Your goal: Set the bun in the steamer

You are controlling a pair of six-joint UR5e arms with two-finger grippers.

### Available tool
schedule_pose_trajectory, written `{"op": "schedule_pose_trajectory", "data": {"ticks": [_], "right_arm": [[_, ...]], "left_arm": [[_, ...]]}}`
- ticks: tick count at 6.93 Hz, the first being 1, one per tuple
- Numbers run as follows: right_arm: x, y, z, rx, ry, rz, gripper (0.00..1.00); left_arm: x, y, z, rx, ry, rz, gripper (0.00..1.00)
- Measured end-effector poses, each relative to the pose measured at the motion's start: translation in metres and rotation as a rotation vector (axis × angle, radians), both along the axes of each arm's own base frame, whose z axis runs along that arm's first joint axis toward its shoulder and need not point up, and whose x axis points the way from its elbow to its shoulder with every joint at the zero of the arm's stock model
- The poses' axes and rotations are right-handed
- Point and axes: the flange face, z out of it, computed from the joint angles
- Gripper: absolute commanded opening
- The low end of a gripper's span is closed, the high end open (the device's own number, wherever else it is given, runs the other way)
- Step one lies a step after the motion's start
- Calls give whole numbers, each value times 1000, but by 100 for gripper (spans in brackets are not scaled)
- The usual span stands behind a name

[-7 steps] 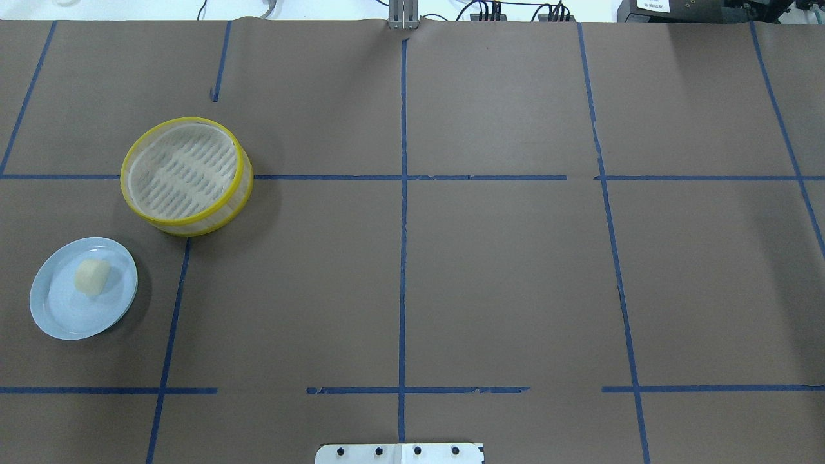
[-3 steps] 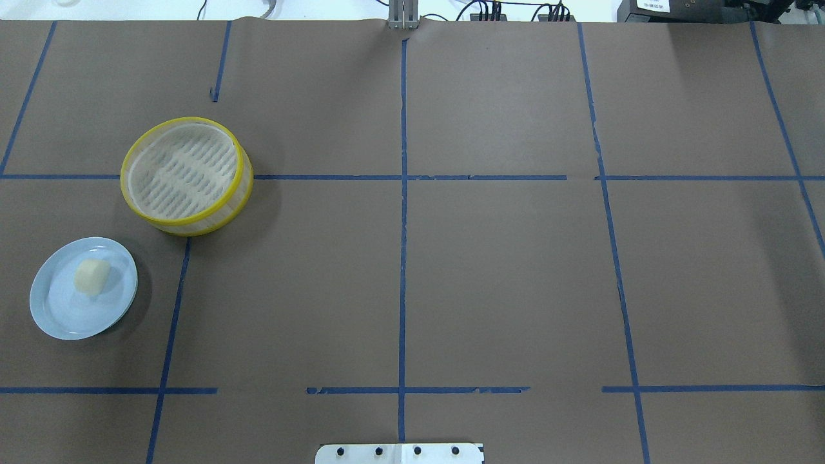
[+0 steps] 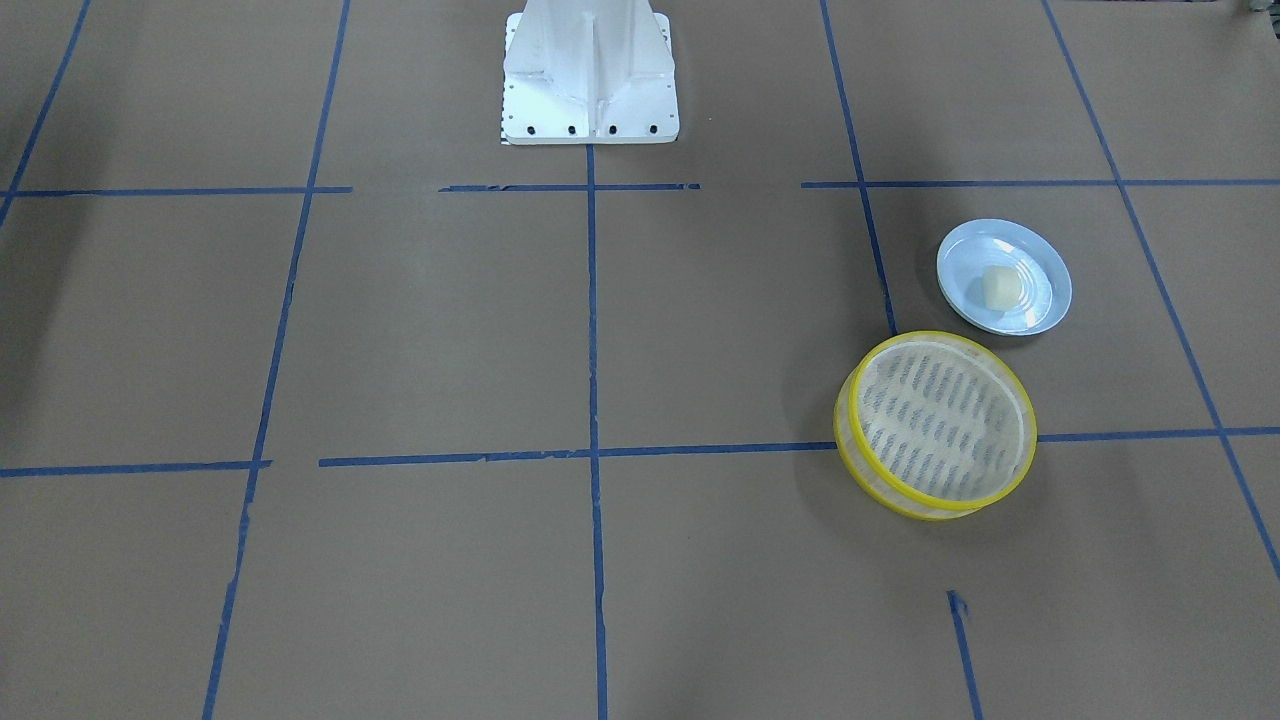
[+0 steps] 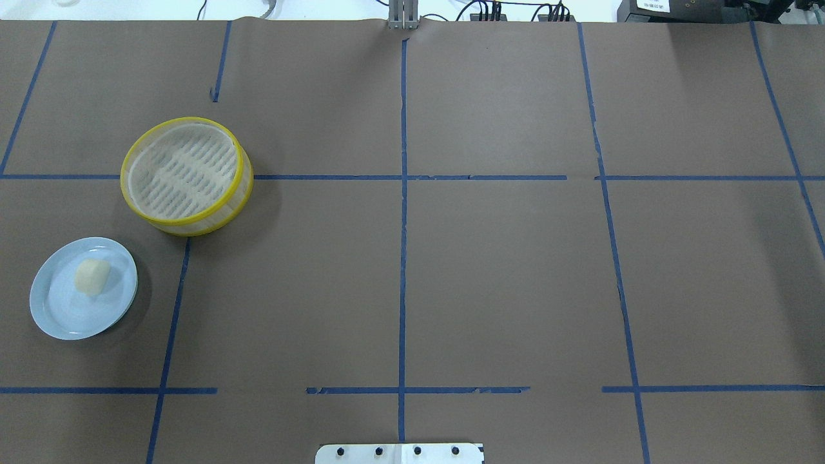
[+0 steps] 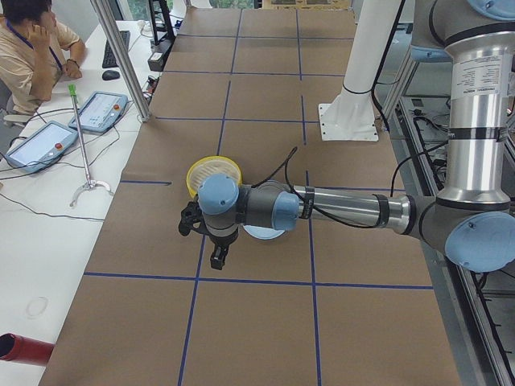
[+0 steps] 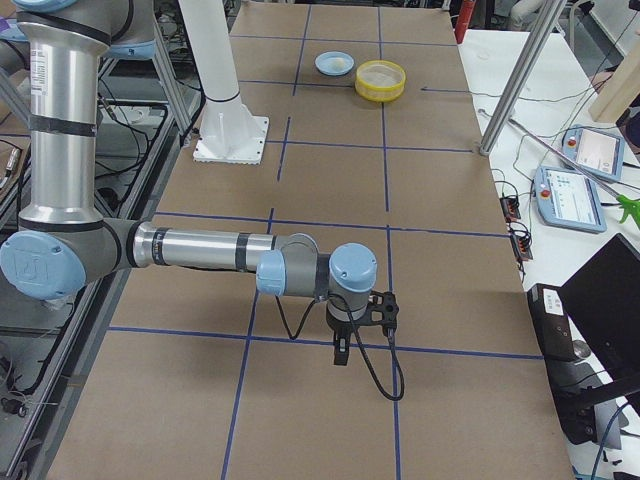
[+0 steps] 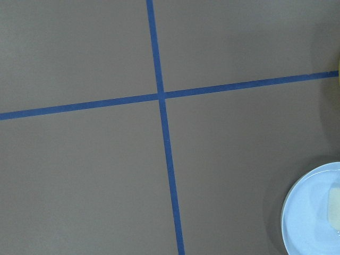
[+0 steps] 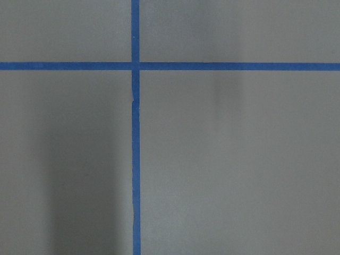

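No text can be read anywhere. A white label point(image 4: 651, 5) on the black box point(image 4: 670, 11) past the worktop's far edge carries print too small to make out. The sticker point(image 5: 473, 74) on the left arm's upright tube and the sticker point(image 6: 40, 68) on the right arm's upright tube show only tiny dark lines of lettering. The pendant screens point(image 5: 98, 110) point(image 6: 598, 150) beside the worktop show coloured patches but no legible words or numbers.
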Motion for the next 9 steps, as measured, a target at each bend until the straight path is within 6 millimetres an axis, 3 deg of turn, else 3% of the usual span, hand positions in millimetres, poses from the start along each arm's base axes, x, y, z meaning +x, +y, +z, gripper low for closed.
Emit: {"op": "schedule_pose_trajectory", "data": {"ticks": [3, 5, 6, 7, 8, 9], "right_arm": [[0, 0, 0, 0, 0, 0, 100], [0, 0, 0, 0, 0, 0, 100], [0, 0, 0, 0, 0, 0, 100], [0, 0, 0, 0, 0, 0, 100], [0, 0, 0, 1, 0, 0, 100], [0, 0, 0, 0, 0, 0, 100]], "left_arm": [[139, -1, -49, 15, 85, 36, 100], [224, 21, -65, -67, 102, 14, 100], [257, 33, -66, -104, 85, 6, 100], [283, 45, -62, -122, 51, 1, 100], [295, 56, -52, -129, 19, 2, 97], [296, 65, -39, -139, -5, 3, 96]]}}
